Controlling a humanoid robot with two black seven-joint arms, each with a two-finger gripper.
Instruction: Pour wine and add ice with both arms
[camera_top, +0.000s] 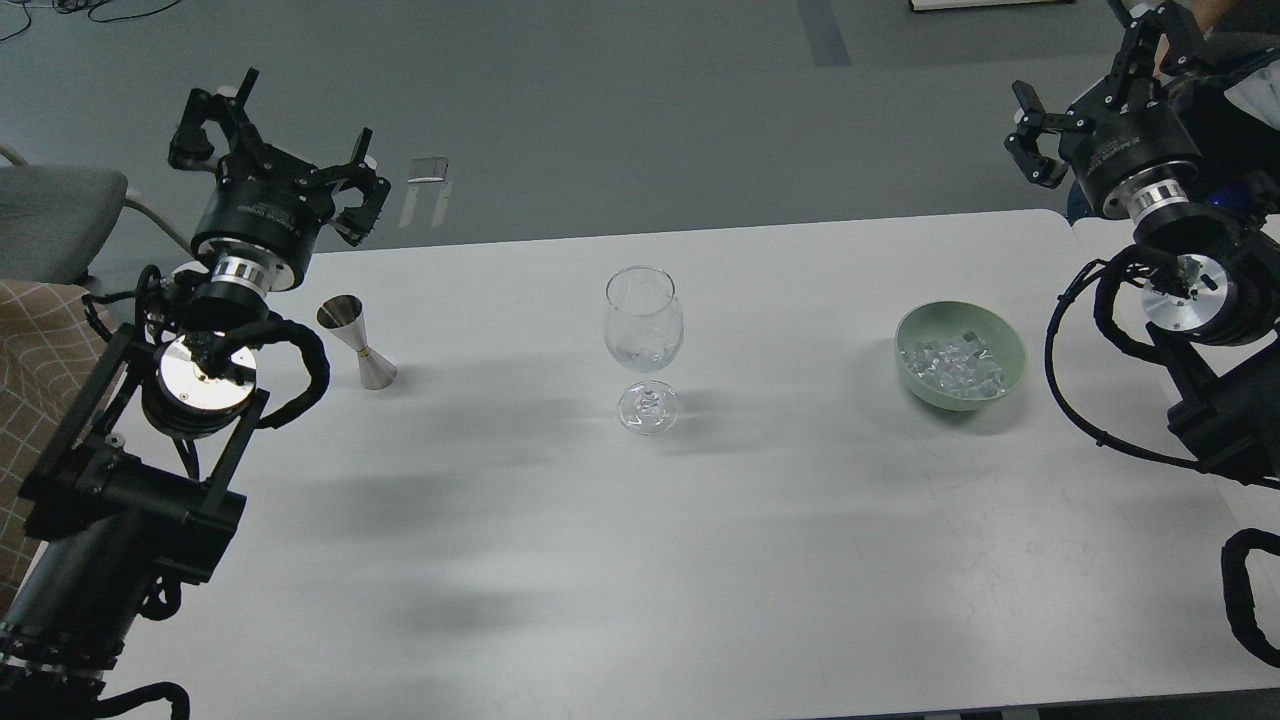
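A clear stemmed glass (643, 330) stands upright mid-table, with a little clear wine low in its bowl. A small steel jigger (358, 341) stands upright at the left. A green bowl (1008, 348) at the right holds a heap of clear ice cubes (950, 362). My left gripper (270, 150) is open and empty, raised above the far left table edge, up and left of the jigger. My right gripper (1095, 75) is open and empty, raised beyond the far right corner, above and right of the bowl.
The white table (640, 560) has its far edge just behind the glass. A grey chair (50, 215) and a checked cushion (30, 370) are at the left. A person's hand and clothing (1240, 40) show at the top right, close to my right gripper.
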